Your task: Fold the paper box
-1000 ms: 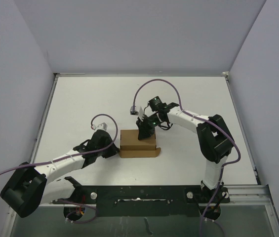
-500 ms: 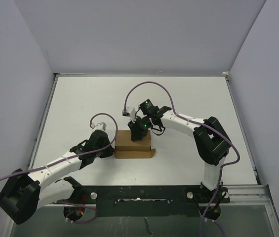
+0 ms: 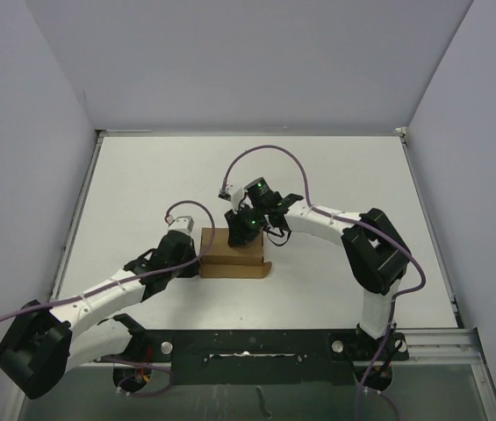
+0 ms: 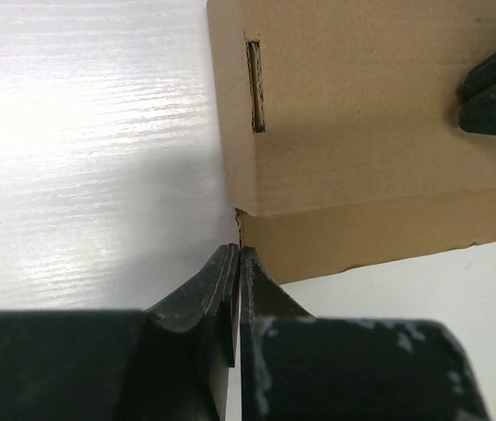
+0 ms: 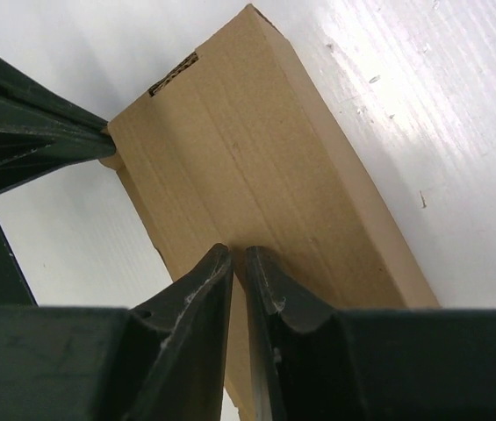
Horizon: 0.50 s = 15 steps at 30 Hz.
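Observation:
The paper box (image 3: 223, 252) is a brown carton lying closed on the white table, with a lower flap (image 3: 234, 271) sticking out along its near side. In the left wrist view the paper box (image 4: 370, 114) shows a slot near its left corner. My left gripper (image 3: 197, 255) is shut, its tips (image 4: 239, 250) against the box's left corner at the flap seam. My right gripper (image 3: 246, 234) stands on the lid (image 5: 256, 167), its jaws (image 5: 237, 253) nearly together with only a thin slit and nothing between them.
White walls ring the table (image 3: 142, 184) on three sides. A purple cable (image 3: 265, 153) loops above the right arm, and another (image 3: 182, 209) arcs over the left wrist. The arm bases and a black rail (image 3: 256, 346) line the near edge.
The left gripper has closed and moved a little to the left along with the box. The right gripper and the box have shifted a little to the left.

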{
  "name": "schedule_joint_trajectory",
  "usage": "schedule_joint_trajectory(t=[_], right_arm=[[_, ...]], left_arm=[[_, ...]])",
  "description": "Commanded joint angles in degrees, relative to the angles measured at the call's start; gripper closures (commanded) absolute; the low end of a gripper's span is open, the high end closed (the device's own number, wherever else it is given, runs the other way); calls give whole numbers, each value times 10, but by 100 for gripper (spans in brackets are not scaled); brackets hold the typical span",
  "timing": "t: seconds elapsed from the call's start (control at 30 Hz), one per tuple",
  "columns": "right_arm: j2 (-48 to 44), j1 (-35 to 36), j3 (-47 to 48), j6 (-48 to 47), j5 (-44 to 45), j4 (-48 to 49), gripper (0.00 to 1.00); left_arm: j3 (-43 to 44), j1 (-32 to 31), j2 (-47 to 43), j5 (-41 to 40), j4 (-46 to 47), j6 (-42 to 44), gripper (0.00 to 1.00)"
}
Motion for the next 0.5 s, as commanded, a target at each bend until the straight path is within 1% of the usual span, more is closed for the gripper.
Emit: schedule_joint_trajectory(t=[0.0, 0.13, 0.47], right_arm=[[-4, 5, -26, 31, 82, 28, 84], [-6, 11, -29, 36, 88, 32, 84], [3, 17, -25, 41, 91, 30, 84]], left_arm=[[-15, 1, -19, 4, 57, -6, 100], [-39, 0, -33, 4, 66, -24, 100], [-29, -13, -25, 8, 69, 10, 100]])
